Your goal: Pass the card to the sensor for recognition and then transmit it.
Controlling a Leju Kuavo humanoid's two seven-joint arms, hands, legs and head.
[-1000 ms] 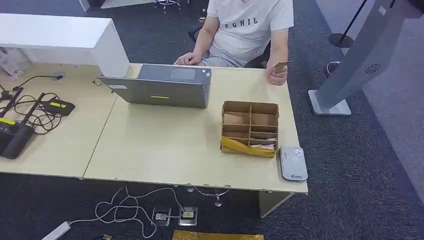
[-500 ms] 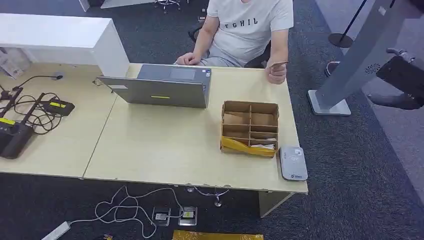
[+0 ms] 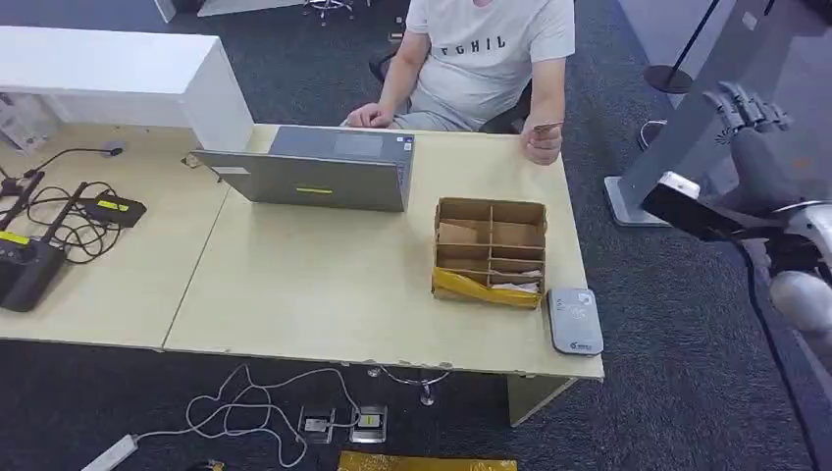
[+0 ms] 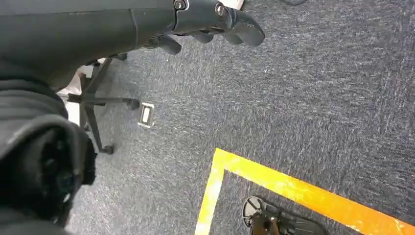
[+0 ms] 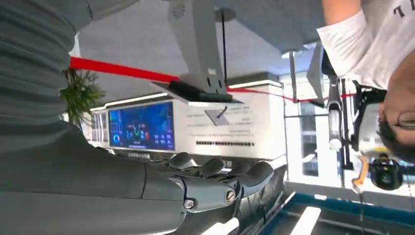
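The right hand (image 3: 748,108) is moving beside the desk (image 3: 324,285), fingers apart and holding nothing. The card (image 3: 546,126) is pinched in a person's hand (image 3: 541,144) at the desk's far corner, well apart from the right hand and to its left. Judged thin, stiff, light and slick, the card is probably best pinched across its free edge. The sensor (image 3: 575,319) is lying nearer the robot, below the hand's level. The left hand (image 4: 215,24) is hanging over the carpet, fingers curled on nothing.
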